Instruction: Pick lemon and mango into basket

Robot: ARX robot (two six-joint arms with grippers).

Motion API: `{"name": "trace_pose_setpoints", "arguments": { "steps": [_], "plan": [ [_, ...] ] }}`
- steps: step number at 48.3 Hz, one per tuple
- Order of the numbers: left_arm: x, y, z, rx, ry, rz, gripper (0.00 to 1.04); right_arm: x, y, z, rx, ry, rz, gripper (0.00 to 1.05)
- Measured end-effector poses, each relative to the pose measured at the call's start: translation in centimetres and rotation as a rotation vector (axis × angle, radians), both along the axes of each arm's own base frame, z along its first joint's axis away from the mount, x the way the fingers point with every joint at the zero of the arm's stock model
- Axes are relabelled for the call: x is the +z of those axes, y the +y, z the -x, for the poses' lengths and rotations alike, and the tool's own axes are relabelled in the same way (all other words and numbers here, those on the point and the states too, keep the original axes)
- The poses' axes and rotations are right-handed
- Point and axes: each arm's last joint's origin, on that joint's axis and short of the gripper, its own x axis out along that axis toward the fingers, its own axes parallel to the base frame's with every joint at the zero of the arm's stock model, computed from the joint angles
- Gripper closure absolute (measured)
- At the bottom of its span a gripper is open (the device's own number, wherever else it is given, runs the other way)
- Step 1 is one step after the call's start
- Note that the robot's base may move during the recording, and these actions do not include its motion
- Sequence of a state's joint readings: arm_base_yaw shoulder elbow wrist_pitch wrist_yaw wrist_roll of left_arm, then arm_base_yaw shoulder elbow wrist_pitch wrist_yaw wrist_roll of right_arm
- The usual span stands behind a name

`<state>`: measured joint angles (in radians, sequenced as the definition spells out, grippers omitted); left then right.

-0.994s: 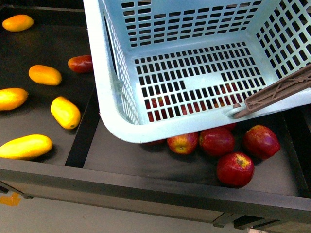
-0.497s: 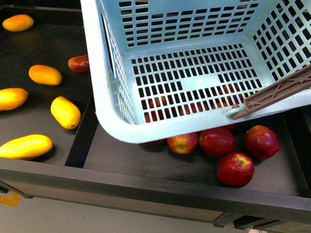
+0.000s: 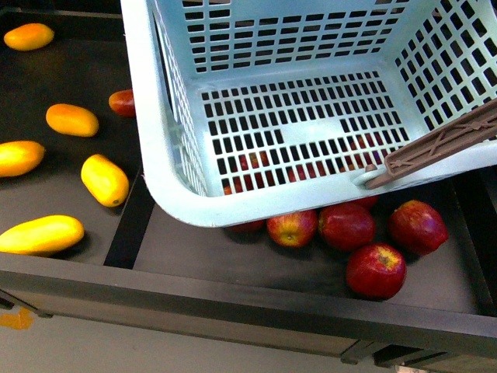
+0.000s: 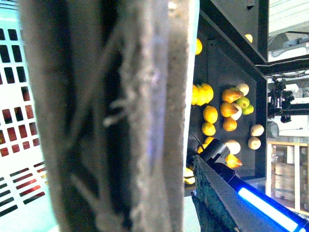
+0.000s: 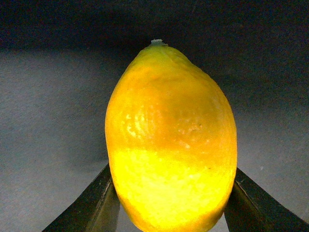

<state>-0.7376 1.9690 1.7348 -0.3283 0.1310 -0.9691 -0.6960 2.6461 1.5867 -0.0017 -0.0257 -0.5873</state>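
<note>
Well, your mangoes (image 3: 40, 235) lie loose in the left compartment (image 3: 62, 78), no gripper near them. The basket (image 3: 233, 211) hangs tilted above the apples (image 3: 376, 270) — mouth up, probably to receive fruit; its handle (image 4: 120, 116) blurs right against your left gripper's camera, so I cannot tell that grip. Your right gripper (image 5: 171, 193) is clamped on the lemon (image 5: 171, 121), held between both fingers (image 5: 99, 203) for carrying over.

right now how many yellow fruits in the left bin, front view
5 yellow fruits: far back, middle, left edge, by the divider, nearest; the basket may hide more.
</note>
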Motion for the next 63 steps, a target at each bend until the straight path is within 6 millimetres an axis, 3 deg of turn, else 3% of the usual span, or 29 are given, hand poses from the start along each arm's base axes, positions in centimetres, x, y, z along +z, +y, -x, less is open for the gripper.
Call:
{"name": "trace_pose_setpoints", "arguments": {
  "steps": [5,10,15,27,35,39,49,63],
  "plan": [
    [0.0,0.0,0.0,-0.001,0.000,0.000,0.77,0.7,0.6,0.5,-0.004,-0.025,-0.026,0.56],
    [0.0,0.0,0.0,-0.001,0.001,0.000,0.77,3.0,1.7,1.1,0.009,-0.107,-0.066,0.56],
    [0.0,0.0,0.0,-0.001,0.000,0.000,0.77,7.0,3.1,1.6,0.029,-0.240,-0.111,0.56],
    [0.0,0.0,0.0,0.000,0.000,0.000,0.78,17.1,8.5,4.7,0.097,-0.573,-0.246,0.56],
    [0.0,0.0,0.0,0.000,0.001,0.000,0.78,21.1,12.1,6.4,0.126,-0.689,-0.295,0.56],
    [0.0,0.0,0.0,-0.001,0.000,0.000,0.78,24.0,15.6,7.2,0.173,-0.773,-0.312,0.56],
    [0.0,0.0,0.0,0.000,0.000,0.000,0.78,26.7,21.3,6.3,0.253,-0.843,-0.340,0.56],
    [0.0,0.0,0.0,0.000,0.000,0.000,0.78,26.3,28.0,3.2,0.334,-0.819,-0.330,0.56]
  ]
}}
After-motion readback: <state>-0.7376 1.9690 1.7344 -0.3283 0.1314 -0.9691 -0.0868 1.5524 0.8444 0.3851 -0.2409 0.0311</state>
